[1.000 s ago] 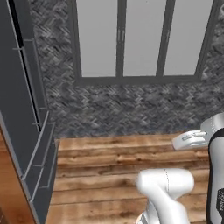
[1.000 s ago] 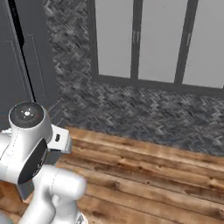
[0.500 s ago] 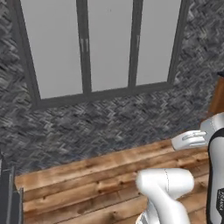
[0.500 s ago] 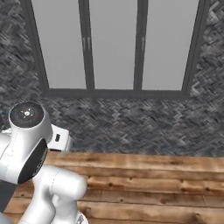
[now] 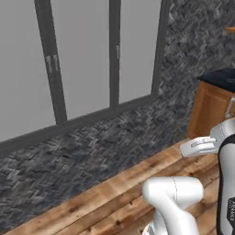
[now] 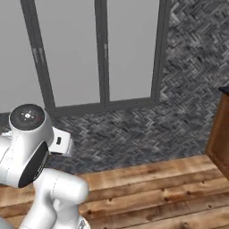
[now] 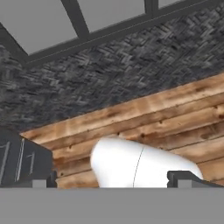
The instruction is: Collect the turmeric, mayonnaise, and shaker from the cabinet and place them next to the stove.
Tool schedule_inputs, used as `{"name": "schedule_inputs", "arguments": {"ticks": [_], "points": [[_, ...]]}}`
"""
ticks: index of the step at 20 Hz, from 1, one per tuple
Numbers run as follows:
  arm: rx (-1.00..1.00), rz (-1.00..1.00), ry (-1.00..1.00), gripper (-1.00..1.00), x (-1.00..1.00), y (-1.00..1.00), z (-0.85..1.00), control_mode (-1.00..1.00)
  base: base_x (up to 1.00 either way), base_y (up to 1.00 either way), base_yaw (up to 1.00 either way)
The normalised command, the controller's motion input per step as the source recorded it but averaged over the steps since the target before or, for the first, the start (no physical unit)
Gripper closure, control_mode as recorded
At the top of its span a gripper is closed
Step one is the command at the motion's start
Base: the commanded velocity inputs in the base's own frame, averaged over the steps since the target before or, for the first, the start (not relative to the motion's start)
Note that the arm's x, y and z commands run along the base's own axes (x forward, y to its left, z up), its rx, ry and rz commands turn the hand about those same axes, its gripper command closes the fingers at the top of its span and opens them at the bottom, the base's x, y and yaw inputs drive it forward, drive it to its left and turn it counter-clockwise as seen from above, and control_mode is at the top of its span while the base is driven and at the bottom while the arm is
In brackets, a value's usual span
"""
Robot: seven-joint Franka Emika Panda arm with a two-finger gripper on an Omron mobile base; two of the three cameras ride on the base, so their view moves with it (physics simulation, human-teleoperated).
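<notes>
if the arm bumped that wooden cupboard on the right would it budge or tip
Probably neither. The cupboard looks like rigid wood panelling reaching down to the floor, so it is likely stiff and heavy. The dark counter on top adds weight, so tipping seems unlikely.

A dark herringbone-tiled wall [image 7: 131, 57] runs under grey window panes [image 7: 39, 17] with dark frames. Below the wall lies a wooden plank floor [image 7: 175, 113]. The hand's [image 7: 116, 179] dark fingertips [image 7: 183, 177] stand wide apart, empty.
</notes>
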Motion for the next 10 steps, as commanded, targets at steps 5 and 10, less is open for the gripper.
{"name": "schedule_inputs", "arguments": {"ticks": [5,10], "points": [[0.00,0.00,0.00,-1.00,0.00,0.00,0.00,1.00,0.82,-0.02,-0.48],[0.00,0.00,0.00,-1.00,0.00,0.00,0.00,1.00,0.76,-0.10,-0.48]]}}
